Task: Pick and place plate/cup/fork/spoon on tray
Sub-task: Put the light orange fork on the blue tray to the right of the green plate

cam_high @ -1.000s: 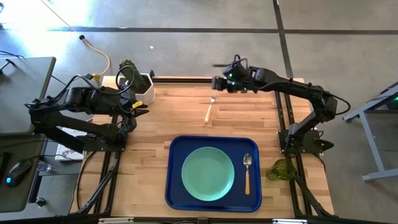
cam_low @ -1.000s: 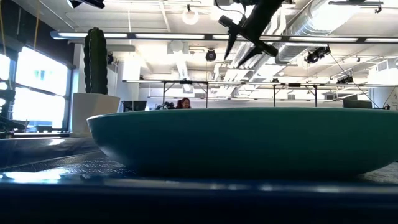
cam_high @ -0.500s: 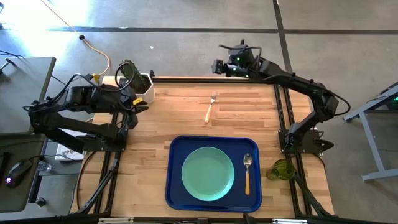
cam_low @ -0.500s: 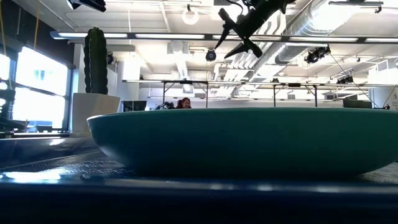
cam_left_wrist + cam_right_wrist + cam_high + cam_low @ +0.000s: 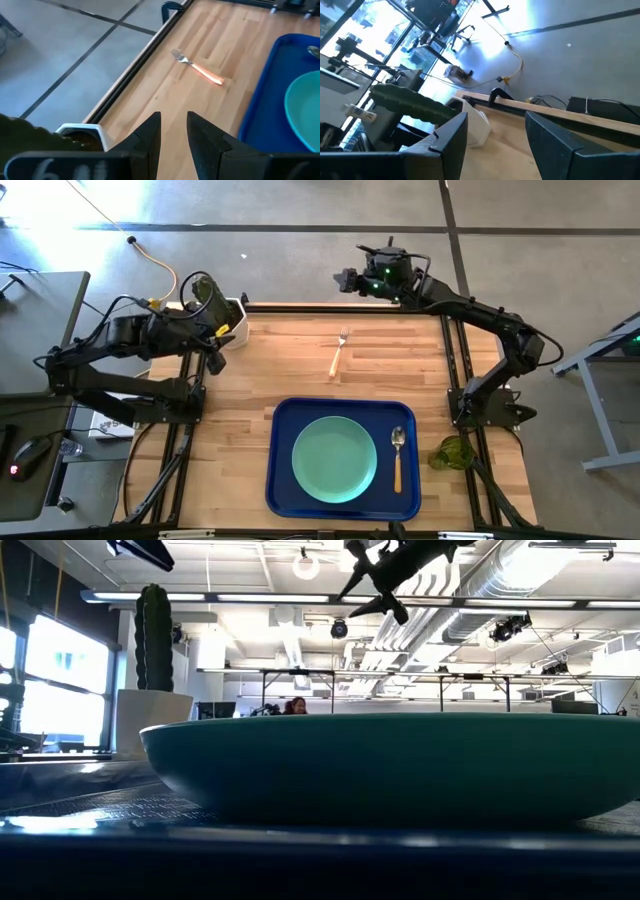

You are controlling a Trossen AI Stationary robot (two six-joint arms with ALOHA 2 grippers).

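The blue tray (image 5: 285, 480) lies at the table's near middle. The mint-green plate (image 5: 334, 458) rests flat in it and fills the low view (image 5: 390, 765). The spoon (image 5: 398, 455) lies in the tray right of the plate. The fork (image 5: 338, 352) lies flat on the wood toward the far edge, and also shows in the left wrist view (image 5: 197, 67). The green cup (image 5: 455, 452) sits near the table's right edge, beside the tray. My left gripper (image 5: 214, 358) hovers at the far left, narrowly open and empty. My right gripper (image 5: 345, 280) is open and empty, raised beyond the far edge.
A white pot with a cactus (image 5: 228, 320) stands at the far left corner, close beside my left gripper, and shows in the low view (image 5: 153, 635). Bare wood lies between the fork and the tray. A cable runs on the floor beyond the far edge.
My right gripper has risen and drawn back from above the fork to beyond the table's far edge, tipping up toward level. My left arm has shifted a little toward the far edge near the cactus pot, its gripper tipping downward. The fork, plate and spoon have stayed put.
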